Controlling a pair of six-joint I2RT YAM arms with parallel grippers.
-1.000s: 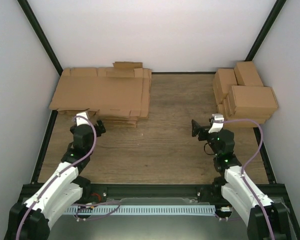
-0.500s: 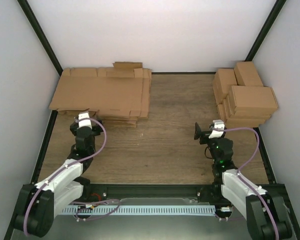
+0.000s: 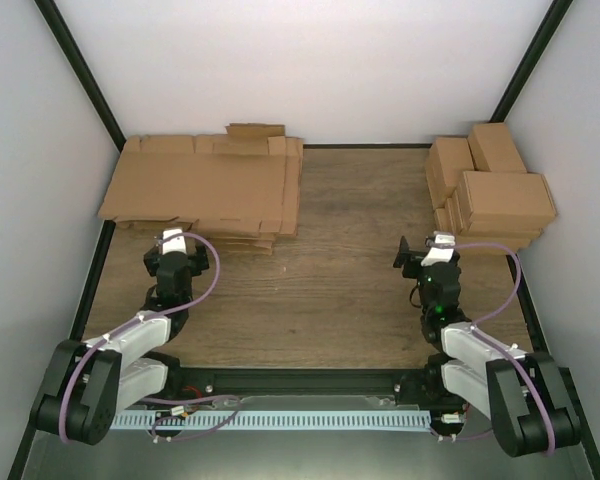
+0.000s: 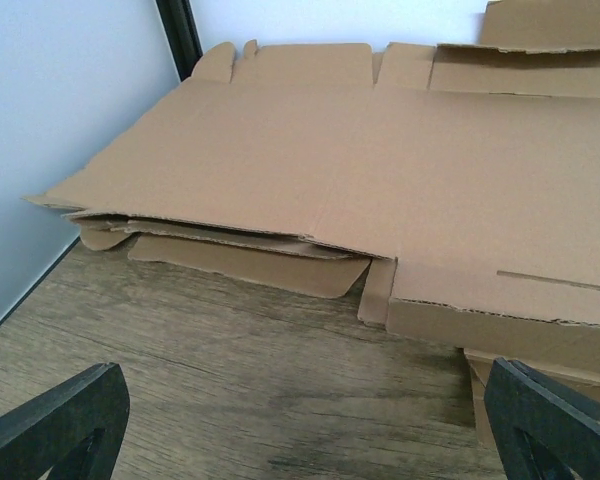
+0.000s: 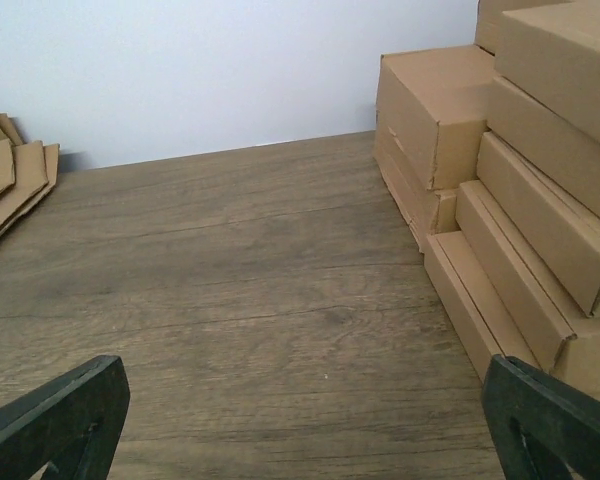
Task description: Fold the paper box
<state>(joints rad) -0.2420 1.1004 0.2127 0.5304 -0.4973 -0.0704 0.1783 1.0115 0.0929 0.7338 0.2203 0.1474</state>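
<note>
Cardboard sheets [image 3: 200, 190] face the gaping left gripper [image 4: 302, 425], finished boxes [image 3: 490, 195] the gaping right gripper [image 5: 300, 425].

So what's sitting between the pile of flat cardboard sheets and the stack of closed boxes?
Nothing: only bare wooden tabletop separates the flat sheets from the closed boxes, shown in the top external view.

No text, label or number can be read anywhere
</note>
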